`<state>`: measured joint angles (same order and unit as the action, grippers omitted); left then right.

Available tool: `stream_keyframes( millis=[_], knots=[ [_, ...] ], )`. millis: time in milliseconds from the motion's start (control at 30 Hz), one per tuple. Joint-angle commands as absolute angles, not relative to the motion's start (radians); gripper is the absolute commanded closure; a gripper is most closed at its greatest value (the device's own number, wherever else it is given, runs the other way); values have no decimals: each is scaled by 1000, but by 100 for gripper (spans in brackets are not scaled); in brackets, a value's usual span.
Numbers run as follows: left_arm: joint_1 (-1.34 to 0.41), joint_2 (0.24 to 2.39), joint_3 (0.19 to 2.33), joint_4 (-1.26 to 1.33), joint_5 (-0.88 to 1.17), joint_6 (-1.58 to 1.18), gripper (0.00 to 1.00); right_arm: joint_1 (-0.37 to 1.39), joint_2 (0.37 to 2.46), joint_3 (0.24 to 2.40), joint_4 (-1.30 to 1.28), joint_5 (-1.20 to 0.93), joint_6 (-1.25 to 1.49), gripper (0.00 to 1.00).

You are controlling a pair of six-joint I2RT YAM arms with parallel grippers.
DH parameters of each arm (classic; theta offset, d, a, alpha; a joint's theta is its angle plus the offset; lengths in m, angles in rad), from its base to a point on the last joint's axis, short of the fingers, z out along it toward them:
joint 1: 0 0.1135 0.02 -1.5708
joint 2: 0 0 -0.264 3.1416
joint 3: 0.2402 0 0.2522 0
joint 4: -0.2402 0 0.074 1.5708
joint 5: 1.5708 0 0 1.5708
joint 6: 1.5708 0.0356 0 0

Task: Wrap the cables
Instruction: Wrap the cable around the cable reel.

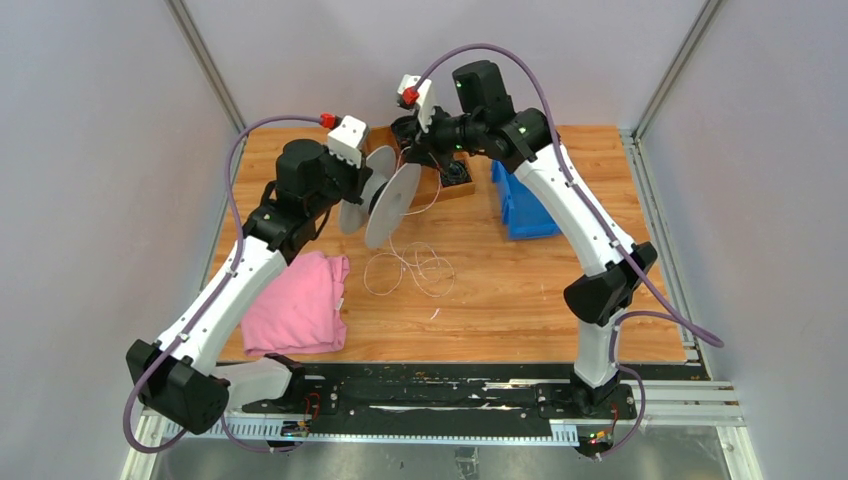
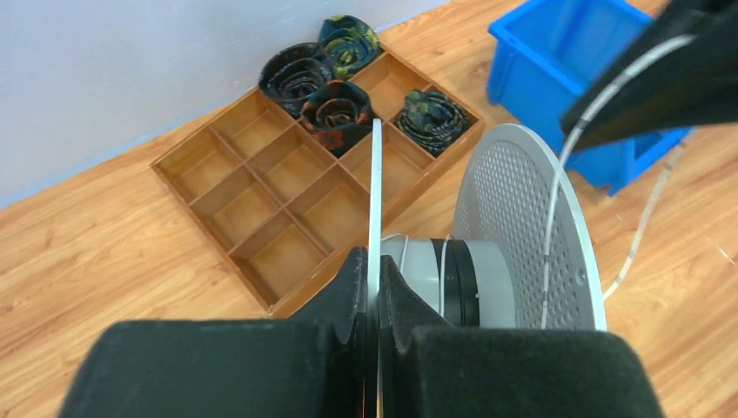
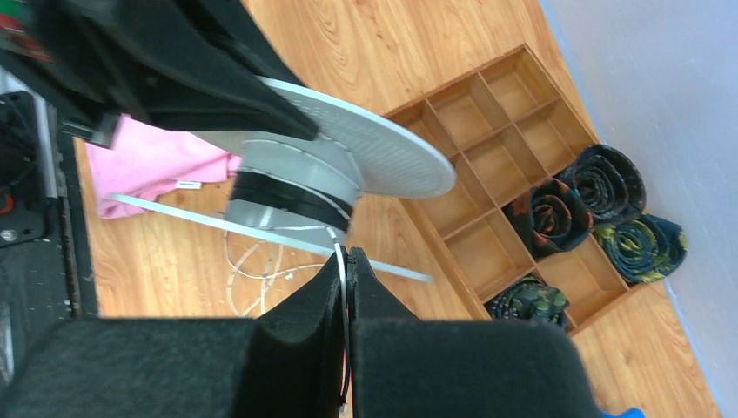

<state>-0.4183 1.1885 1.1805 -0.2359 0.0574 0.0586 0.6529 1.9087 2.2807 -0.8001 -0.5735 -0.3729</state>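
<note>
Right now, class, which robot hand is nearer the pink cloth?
Left. The left hand grips the spool just beyond the pink cloth; the right hand, pinching the cable, sits farther, past the spool.

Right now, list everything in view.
spool: one, grey, in the air over mid-table
cable: one, white, loose loops on table, running up to spool
tray: one, brown, far edge
rolls: four, dark patterned, in tray
bin: one, blue, right of tray
cloth: one, pink, near left
table: one, wooden
left pincer: one, black, shut on spool's flange
right pincer: one, black, shut on cable
</note>
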Motion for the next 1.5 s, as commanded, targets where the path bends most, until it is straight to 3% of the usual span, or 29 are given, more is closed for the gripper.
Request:
stream_keyframes(
  millis=[0, 667, 1300, 1467],
  knots=[
    [-424, 1150, 1228, -216, 149, 80, 100, 613, 1937, 2288, -791, -535, -465, 99],
    [-395, 1146, 1293, -252, 163, -57, 100, 492, 1977, 2098, -721, -506, -527, 98],
    [-288, 1170, 1351, -220, 256, -302, 100, 445, 2009, 1952, -635, -533, -424, 74],
    [-236, 1185, 1370, -207, 264, -401, 100, 444, 2008, 1912, -620, -466, -417, 72]
  ],
)
